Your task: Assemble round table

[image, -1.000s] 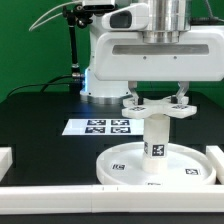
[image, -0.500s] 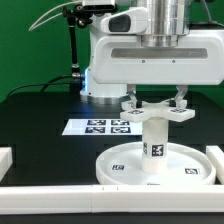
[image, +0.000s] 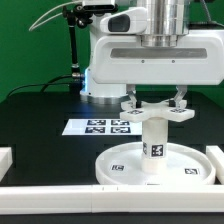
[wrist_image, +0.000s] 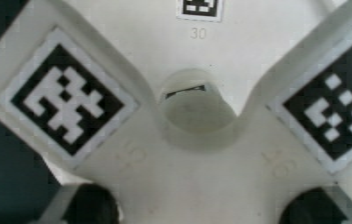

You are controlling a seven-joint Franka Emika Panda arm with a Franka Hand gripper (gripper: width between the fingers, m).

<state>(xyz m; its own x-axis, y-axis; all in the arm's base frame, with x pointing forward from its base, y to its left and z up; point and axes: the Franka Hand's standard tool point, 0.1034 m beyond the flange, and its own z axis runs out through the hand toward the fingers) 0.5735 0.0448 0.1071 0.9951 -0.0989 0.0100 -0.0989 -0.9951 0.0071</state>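
The round disc lies flat near the front of the black table. The thick tagged cylinder leg stands upright on its centre. The cross-shaped foot sits level on top of the leg. My gripper reaches straight down, one finger on each side of the foot, shut on it. In the wrist view the foot fills the frame, with two tagged arms and the leg's round end showing at the notch between them. The dark fingertips press against its sides, and my gripper spans it.
The marker board lies flat behind the disc. White border rails run along the front edge, at the exterior view's left and at its right. The arm's white base stands behind.
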